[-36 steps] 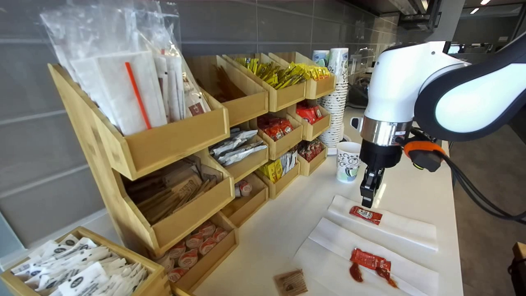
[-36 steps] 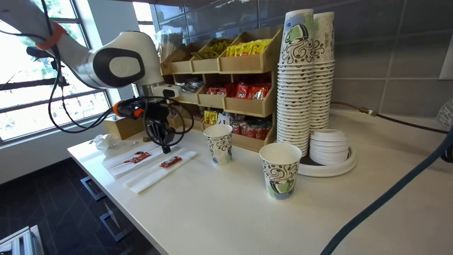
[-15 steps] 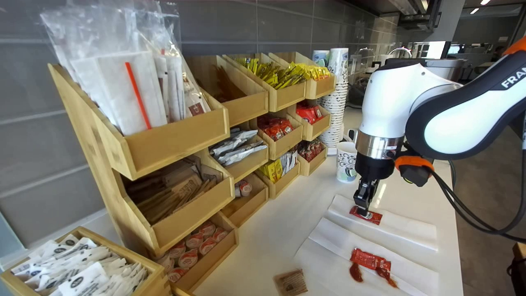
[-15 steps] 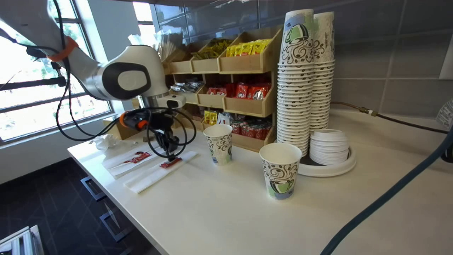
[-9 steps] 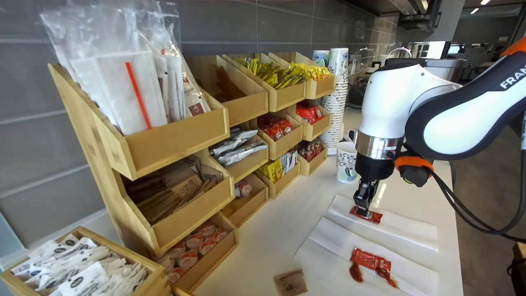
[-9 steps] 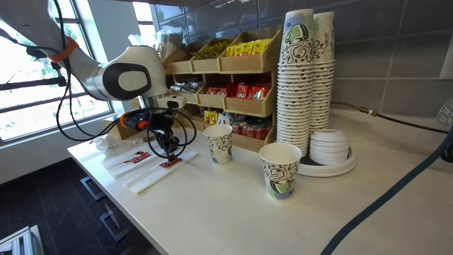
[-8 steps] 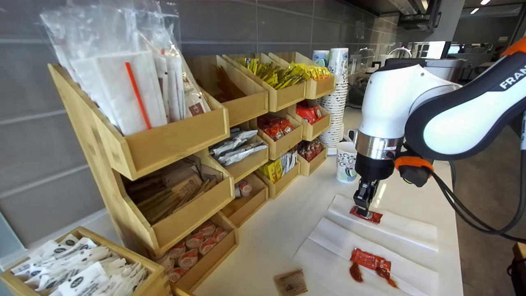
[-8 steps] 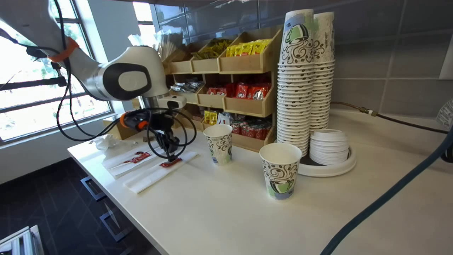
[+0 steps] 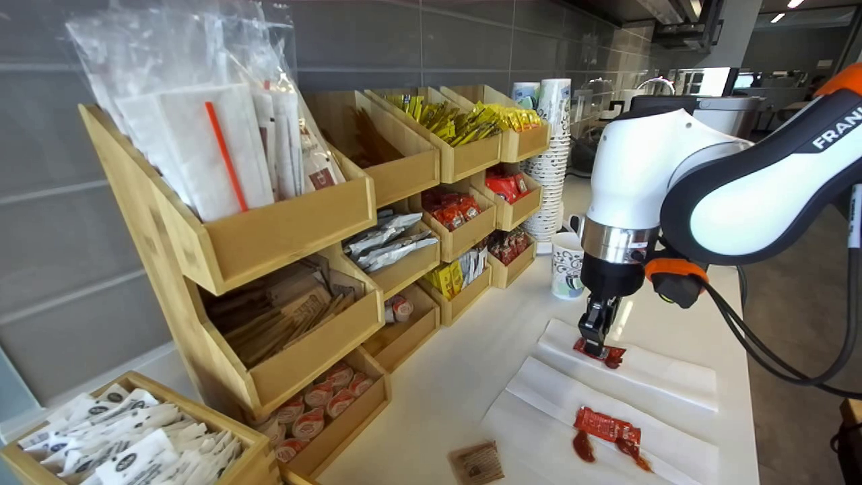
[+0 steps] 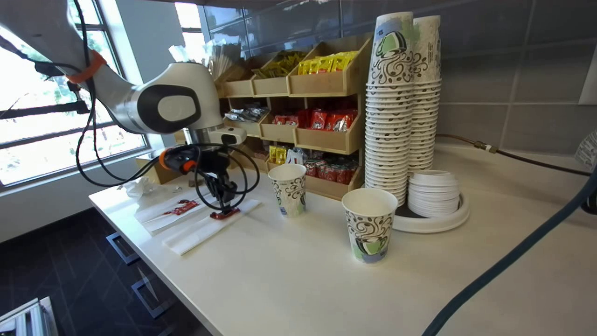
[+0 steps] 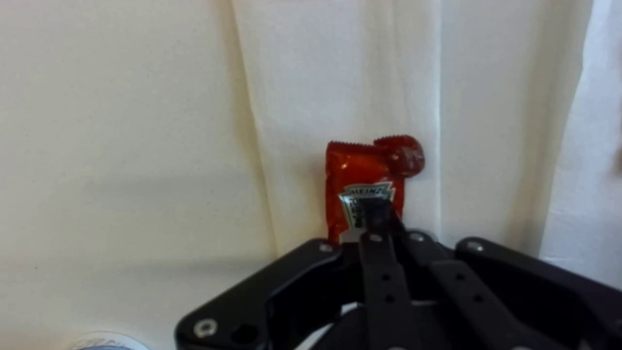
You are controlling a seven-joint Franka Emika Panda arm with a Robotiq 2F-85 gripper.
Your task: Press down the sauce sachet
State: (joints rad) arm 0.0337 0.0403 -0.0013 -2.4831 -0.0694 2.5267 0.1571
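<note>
The red sauce sachet point(image 11: 357, 163), with a Heinz label, lies flat on a folded white napkin point(image 9: 680, 380). A blob of red sauce point(image 11: 407, 155) bulges out at its torn corner in the wrist view. The sauce also shows at the sachet's end in an exterior view point(image 9: 613, 360). My gripper point(image 11: 379, 211) is shut with its fingertips together. It points down and its tips press on the label side of the sachet, also seen in an exterior view point(image 10: 226, 210). The fingers hide the sachet's near part. Nothing is held between the fingers.
A second napkin bears a burst red sachet point(image 9: 606, 424) with spilled sauce. A patterned paper cup point(image 9: 566, 273) stands close behind the gripper; another cup point(image 10: 368, 233) stands farther off. A wooden condiment rack point(image 9: 404, 256) lines the wall. A brown packet point(image 9: 477, 463) lies on the counter.
My gripper has come down from above onto the sachet, then pressed slightly lower. In the last half second sauce has come out at the sachet's end.
</note>
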